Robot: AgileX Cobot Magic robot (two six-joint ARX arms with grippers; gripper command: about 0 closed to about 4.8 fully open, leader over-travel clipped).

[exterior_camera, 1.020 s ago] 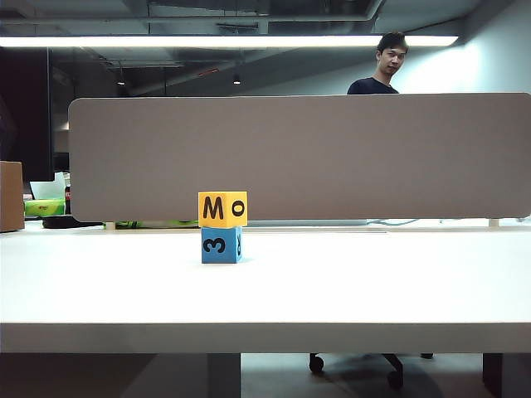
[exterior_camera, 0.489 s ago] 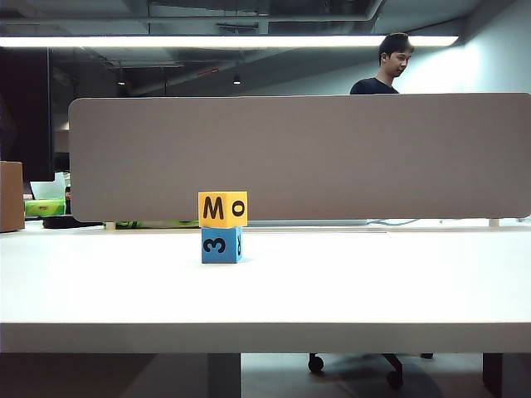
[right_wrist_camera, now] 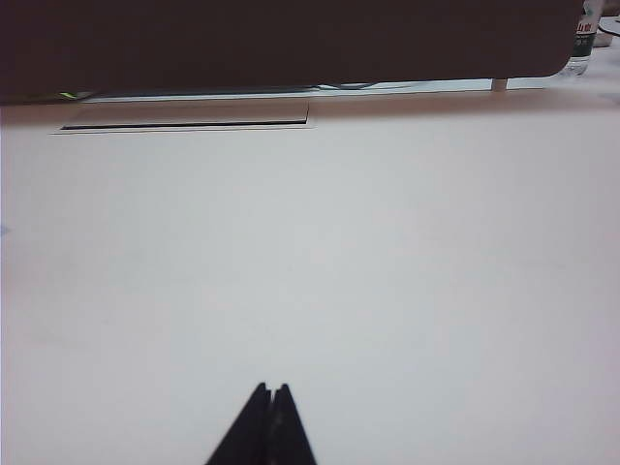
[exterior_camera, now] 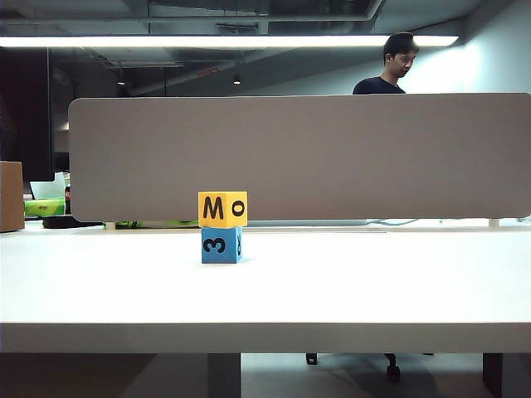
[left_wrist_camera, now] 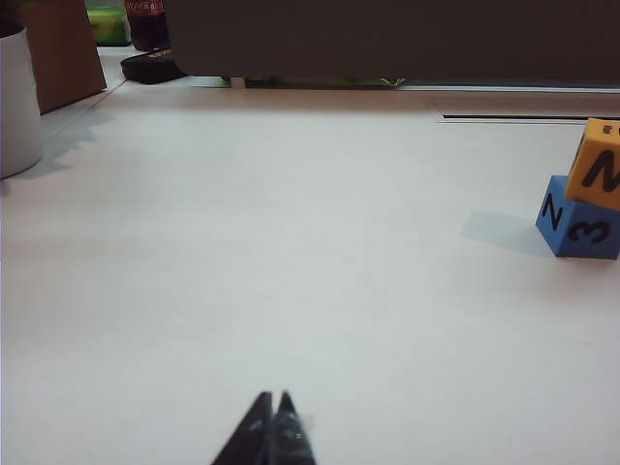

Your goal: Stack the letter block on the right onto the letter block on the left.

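A yellow letter block [exterior_camera: 222,209] marked M rests squarely on a blue block [exterior_camera: 221,245] marked 3, left of the table's middle. The left wrist view catches the same pair, yellow block [left_wrist_camera: 599,165] atop blue block [left_wrist_camera: 579,219], far from my left gripper [left_wrist_camera: 273,397], whose tips are pressed together with nothing between them. My right gripper [right_wrist_camera: 271,387] is likewise shut and empty over bare white tabletop; no block shows in its view. Neither arm appears in the exterior view.
A grey partition [exterior_camera: 299,157] runs along the table's [exterior_camera: 373,282] far edge, with a cable slot [right_wrist_camera: 184,125] in front of it. A cardboard box [exterior_camera: 11,196] and a white cylinder [left_wrist_camera: 17,102] stand at the far left. A person [exterior_camera: 388,70] stands behind the partition.
The person behind the partition has shifted slightly right and turned his head down. Blocks and grippers have stayed where they were.
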